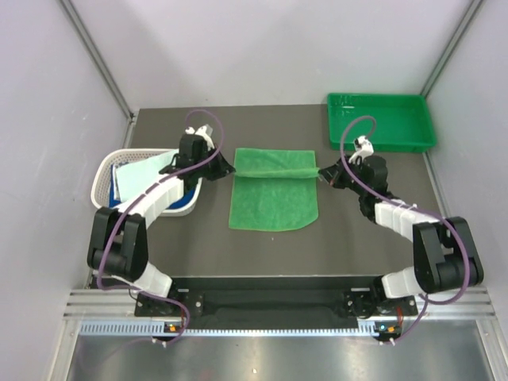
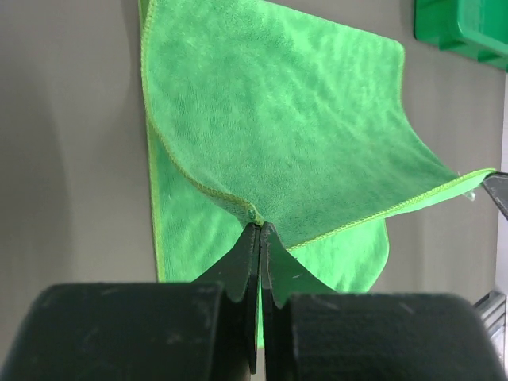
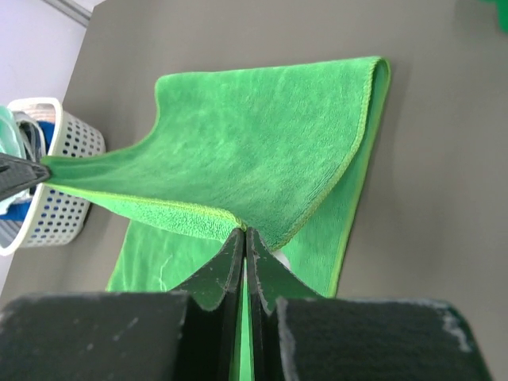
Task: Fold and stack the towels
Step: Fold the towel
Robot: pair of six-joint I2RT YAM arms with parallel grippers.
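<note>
The left gripper (image 2: pixel 259 230) is clenched on one corner of a bright green square microfibre towel (image 1: pixel 274 198), its jaws pressed together with only a sliver of hem between the tips. The right gripper (image 3: pixel 244 234) is clamped just as tightly on the opposite corner. Between them the held edge is lifted off the table and stretched nearly taut, while the rest of the towel lies flat on the dark grey tabletop (image 1: pixel 357 238), at its middle, between the two arms.

The thinnest margin is the grip itself: so little cloth sits in each pinch that extra tension, from the arms drifting apart, could likely pull a corner free and let the fold collapse. If one arm travels faster or lower than the other, the raised edge would probably land skewed, leaving the hems misaligned. Pulling too flat across the table may also drag the lower layer and bunch it.

Further out, the left arm lies close beside the white lattice basket (image 1: pixel 107 171) holding more cloths; a wide elbow swing could nudge it. The rigid green plastic tray (image 1: pixel 381 119) stands close by the right gripper.
</note>
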